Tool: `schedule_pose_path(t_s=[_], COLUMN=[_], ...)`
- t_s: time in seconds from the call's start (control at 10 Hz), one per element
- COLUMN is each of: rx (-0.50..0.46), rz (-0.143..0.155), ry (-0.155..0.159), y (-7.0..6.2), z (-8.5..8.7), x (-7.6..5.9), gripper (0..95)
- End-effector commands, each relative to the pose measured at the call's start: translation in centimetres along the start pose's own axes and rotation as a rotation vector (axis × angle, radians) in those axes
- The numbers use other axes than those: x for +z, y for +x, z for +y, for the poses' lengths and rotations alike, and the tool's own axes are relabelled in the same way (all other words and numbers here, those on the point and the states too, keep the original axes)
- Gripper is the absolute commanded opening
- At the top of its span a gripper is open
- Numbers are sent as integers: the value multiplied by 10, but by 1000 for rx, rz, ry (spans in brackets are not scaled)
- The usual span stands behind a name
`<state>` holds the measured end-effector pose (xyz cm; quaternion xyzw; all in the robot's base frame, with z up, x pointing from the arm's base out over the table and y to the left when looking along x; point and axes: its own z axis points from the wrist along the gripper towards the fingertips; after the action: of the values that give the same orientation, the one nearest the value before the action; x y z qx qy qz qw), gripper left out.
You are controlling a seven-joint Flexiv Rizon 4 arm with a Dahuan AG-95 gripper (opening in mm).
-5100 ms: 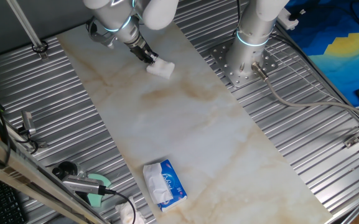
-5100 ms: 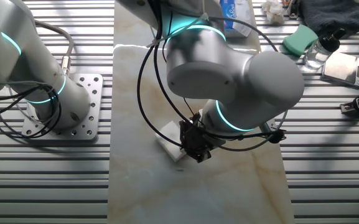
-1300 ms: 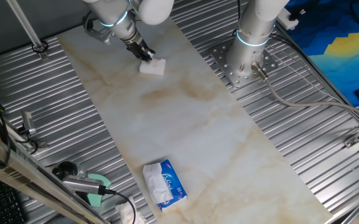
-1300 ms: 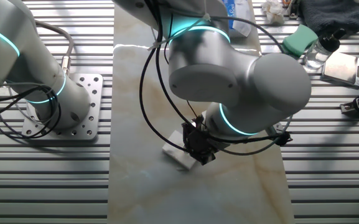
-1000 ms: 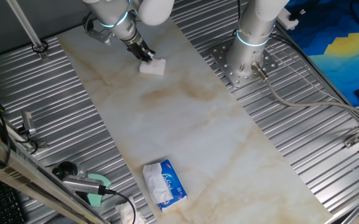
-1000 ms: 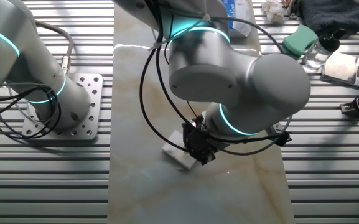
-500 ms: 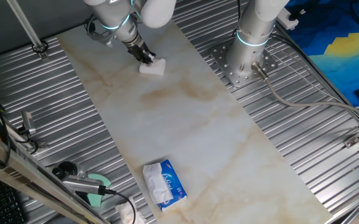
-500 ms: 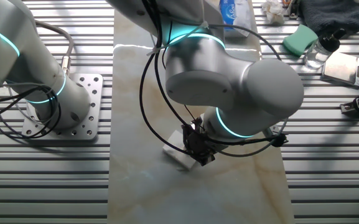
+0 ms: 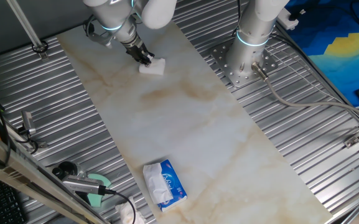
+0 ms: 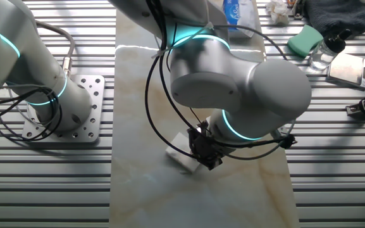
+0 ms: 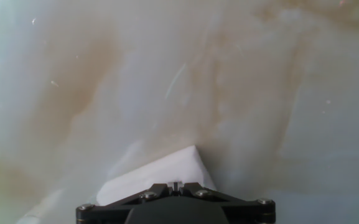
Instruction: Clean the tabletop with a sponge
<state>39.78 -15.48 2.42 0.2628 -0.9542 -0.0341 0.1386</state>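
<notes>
**Sponge pressed at the table's far end**

We see the end effector [image 9: 145,60] pinching the white sponge [image 9: 153,67] flat against the marble table [image 9: 185,124]. From the table's centre in one fixed view, the sponge lies toward 11 o'clock, near the far edge. A blue-and-white tissue pack [image 9: 164,183] sits toward 6 o'clock, well apart.

White tabletop [image 9: 185,124] with light brown swirls. Plain white sponge [image 9: 153,67]. Black gripper [image 9: 144,60]. Blue and white tissue pack [image 9: 165,184]. Grey striped metal [image 9: 303,143] around.
</notes>
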Motion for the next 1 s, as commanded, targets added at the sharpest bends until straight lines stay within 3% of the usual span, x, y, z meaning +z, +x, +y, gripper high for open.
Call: schedule_pose_path(t_s=[0.1, 0.6, 1.0], rx=[-6, -35, -72], rz=[1, 2, 2], ry=[5, 14, 14], y=[-2, -8, -23], z=[-3, -15, -36], x=[-1, -8, -22], gripper=[0, 0, 0])
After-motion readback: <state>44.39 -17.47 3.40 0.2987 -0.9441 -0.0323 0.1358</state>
